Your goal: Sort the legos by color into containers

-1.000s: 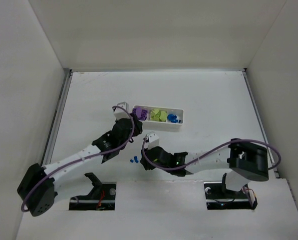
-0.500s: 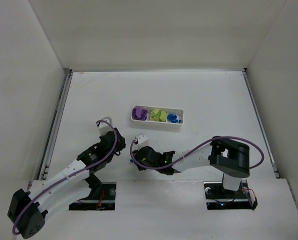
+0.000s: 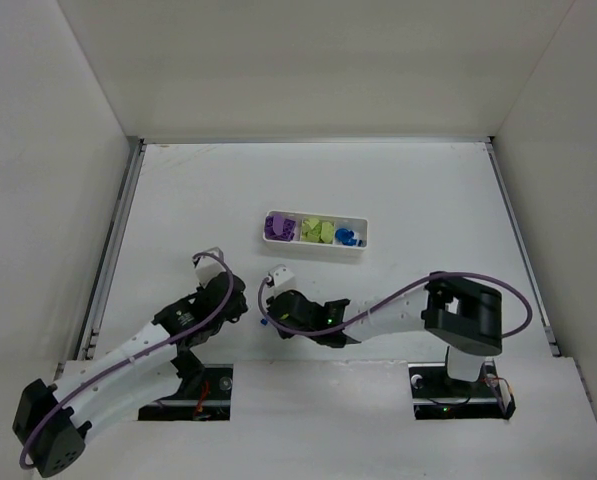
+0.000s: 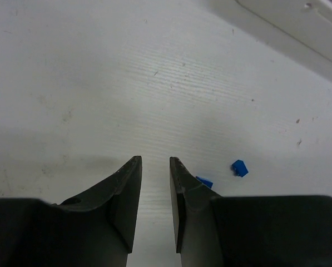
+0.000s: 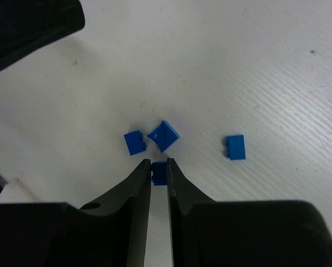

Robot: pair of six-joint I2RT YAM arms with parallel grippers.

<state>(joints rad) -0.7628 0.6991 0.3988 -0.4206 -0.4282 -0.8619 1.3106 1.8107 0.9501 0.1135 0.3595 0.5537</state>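
The top external camera sits above and behind the arm bases. From there you look down and forward over the whole table [image 3: 428, 190], from far off. The left wrist camera looks low along the left gripper [image 4: 155, 159], close to the tabletop. The right wrist camera looks steeply down past the right gripper [image 5: 158, 161], closer still. All three views share the blue pieces [image 5: 163, 135] and the tabletop around them.

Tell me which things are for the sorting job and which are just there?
For the job: white tray, purple legos, green legos, loose blue pieces, the blue piece pinched in the right gripper, left gripper.
Just there: table, side walls, purple cables.
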